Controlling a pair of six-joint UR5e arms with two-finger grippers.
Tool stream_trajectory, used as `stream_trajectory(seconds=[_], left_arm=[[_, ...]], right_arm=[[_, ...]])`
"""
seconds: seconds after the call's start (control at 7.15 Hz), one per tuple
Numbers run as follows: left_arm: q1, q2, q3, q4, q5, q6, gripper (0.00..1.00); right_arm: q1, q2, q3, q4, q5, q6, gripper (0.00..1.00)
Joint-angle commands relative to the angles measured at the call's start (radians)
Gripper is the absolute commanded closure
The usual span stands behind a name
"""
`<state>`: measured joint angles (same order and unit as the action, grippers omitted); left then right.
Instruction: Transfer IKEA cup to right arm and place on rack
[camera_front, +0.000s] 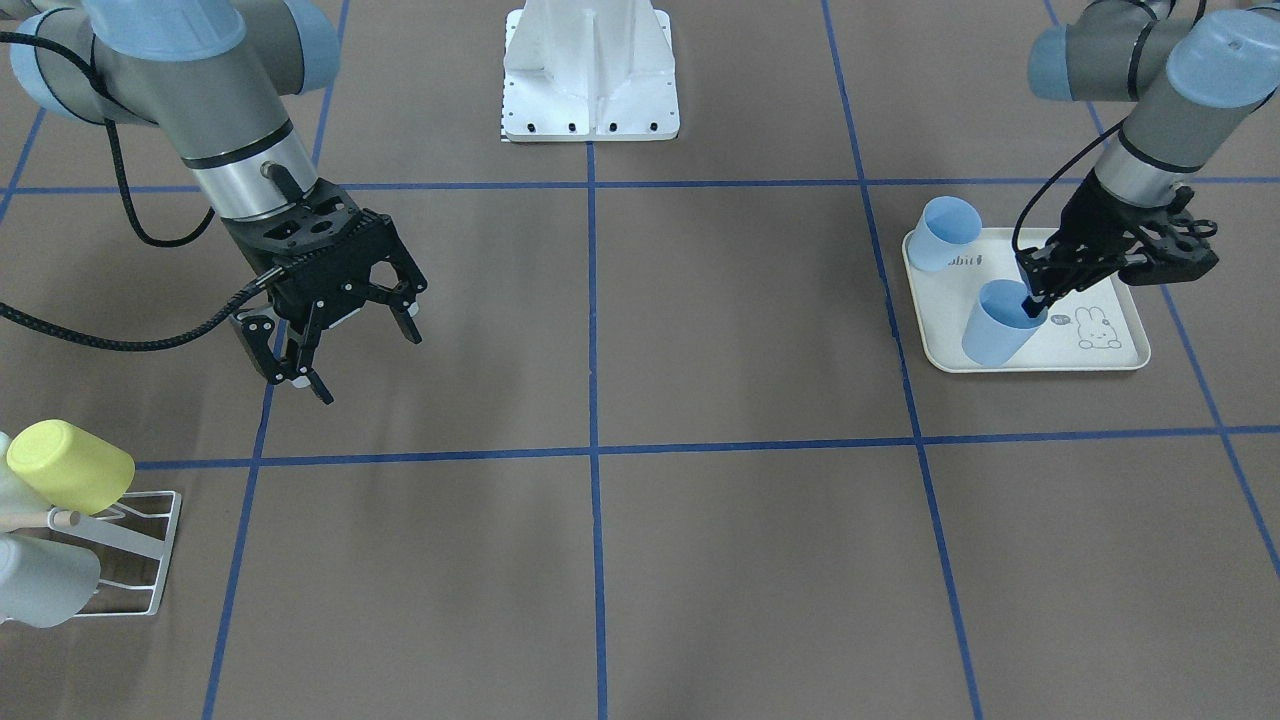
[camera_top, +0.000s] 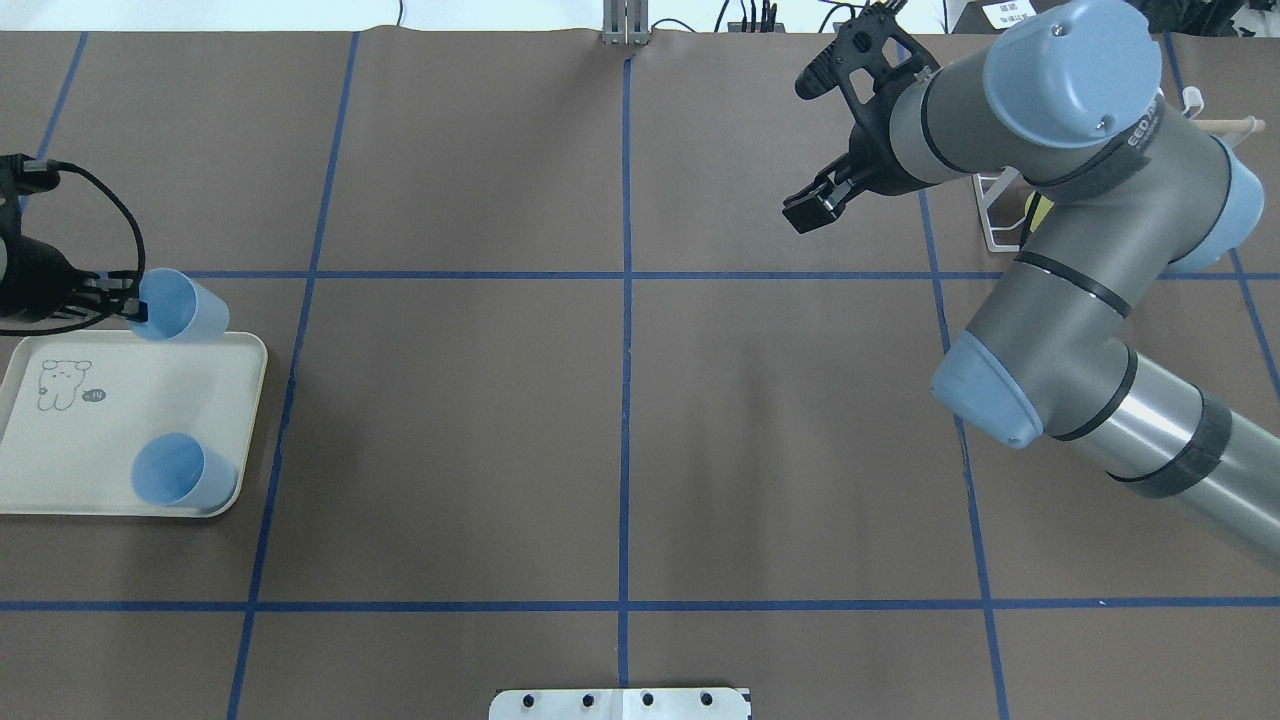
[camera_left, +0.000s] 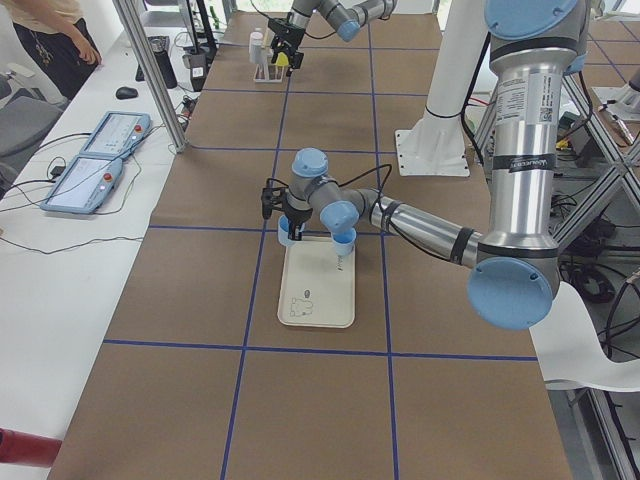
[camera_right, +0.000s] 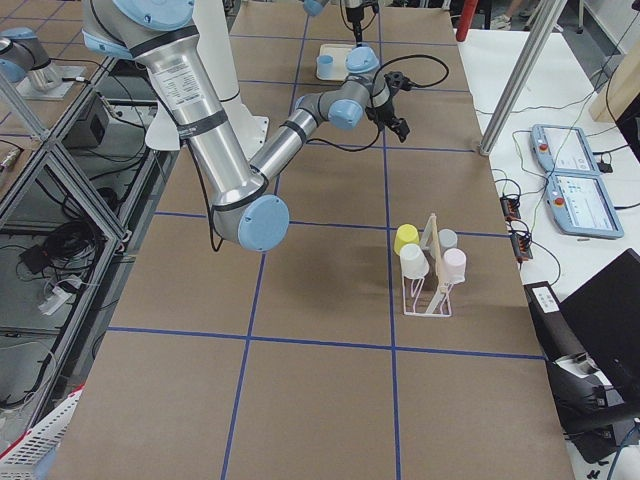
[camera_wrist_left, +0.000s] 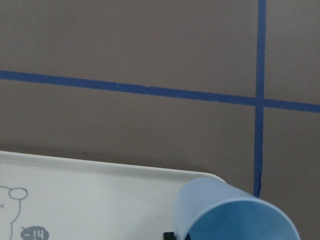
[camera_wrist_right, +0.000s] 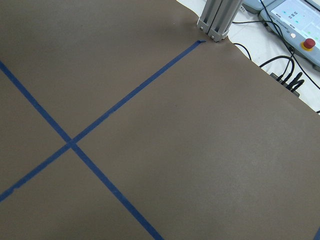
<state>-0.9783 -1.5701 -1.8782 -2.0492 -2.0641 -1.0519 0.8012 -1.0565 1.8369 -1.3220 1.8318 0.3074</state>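
On my overhead view the left edge cuts off most of the left arm (camera_top: 130, 300), and the small white wire rack (camera_top: 988, 218) at far right sits behind the grey-silver right arm (camera_top: 1080, 300). The front-facing picture's edge slices that rack and a pale grey cup (camera_front: 40, 590) on it. My left wrist view crops the pale blue plastic cup (camera_wrist_left: 235, 215) at the bottom.

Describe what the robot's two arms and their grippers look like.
Both arms, right arm and left arm, are grey-silver tubes with pale blue joint caps and black bands. Each ends in a black two-finger gripper; the right gripper is skeletal with slim jaws. A thick black braided cable loops from its wrist; a thinner black cable runs to the left gripper.
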Motion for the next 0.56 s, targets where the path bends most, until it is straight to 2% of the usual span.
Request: stream_trajectory(seconds=[0.0,0.28,0.42], left_arm=[[-0.060,-0.112,-0.007,0.000,-0.113,-0.185,1.00],[-0.060,-0.227,-0.018,-0.012,-0.168,-0.397,1.00],[-0.060,-0.295,-0.021,-0.017,-0.204,-0.510,1.00]], right_arm=[[-0.028,0.042,-0.005,0.003,-0.002,-0.005,0.00],[-0.056,0.143,-0.019,0.001,-0.017,0.001,0.00],[-0.071,0.157,-0.022,0.003,-0.020,-0.002,0.01]])
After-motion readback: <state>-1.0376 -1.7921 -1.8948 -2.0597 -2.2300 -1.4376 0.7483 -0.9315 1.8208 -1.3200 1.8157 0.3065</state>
